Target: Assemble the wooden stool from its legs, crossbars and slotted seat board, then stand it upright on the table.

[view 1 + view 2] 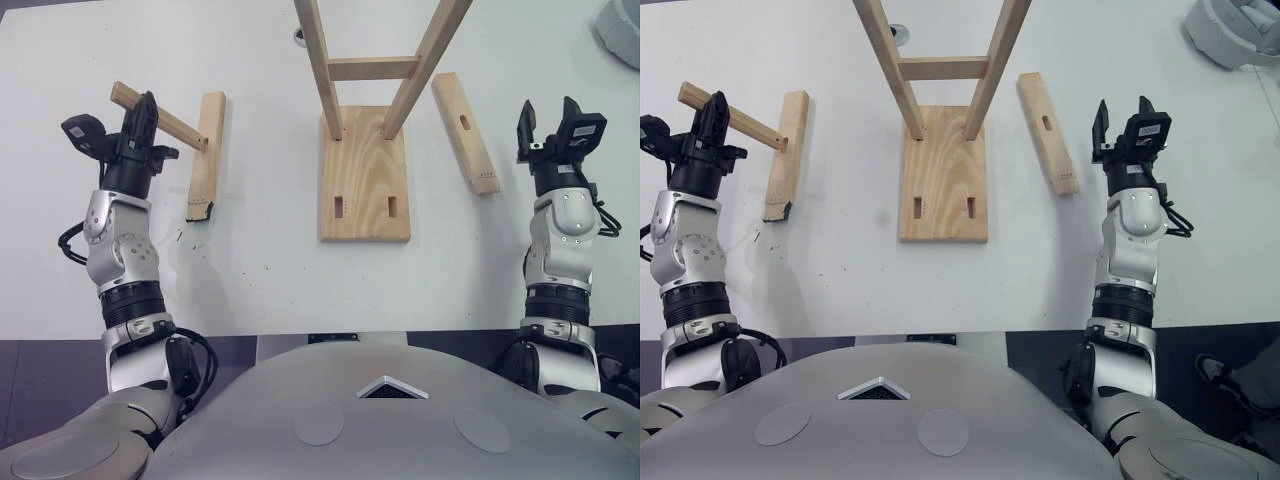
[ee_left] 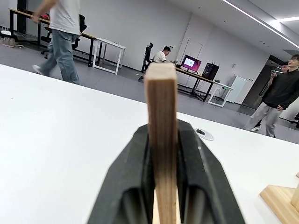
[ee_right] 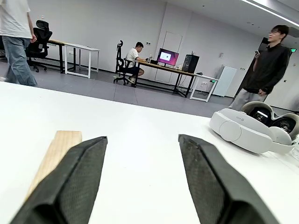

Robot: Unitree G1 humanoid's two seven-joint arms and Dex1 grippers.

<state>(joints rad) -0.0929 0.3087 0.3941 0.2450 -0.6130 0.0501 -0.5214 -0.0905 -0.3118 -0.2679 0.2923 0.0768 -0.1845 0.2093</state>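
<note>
white counter [image 1: 260,270] seen from above, with wooden stool parts spread across it.

far left, the left gripper [image 1: 146,106] has its fingers [image 2: 135,172] pressed onto a slim crossbar [image 1: 182,129], pinching it across its thin faces. the bar's other end meets a short leg [image 1: 208,160] that lies flat on the counter, so the two form a t shape.

in the middle lies the slotted seat board [image 1: 365,190], flat, with two open slots near its close edge. at its far edge an upright frame [image 1: 372,68] – two legs joined by a rung – stands in the board.

right of the board, well apart from it, a loose leg [image 1: 466,133] with one slot lies at a slant. just beyond it the right gripper [image 1: 547,114] hovers with its fingers [image 3: 70,182] partly open, holding nothing. a white headset [image 1: 620,28] sits in the far right corner.

the parts look light, stiff and dry, so they should lift easily without sagging. the peg-and-slot joints seem the weak spots: twisting or levering could jam or chip them. the loose leg is probably best gripped across its narrow sides near the middle – clear of the slot – and pushed in straight.
</note>
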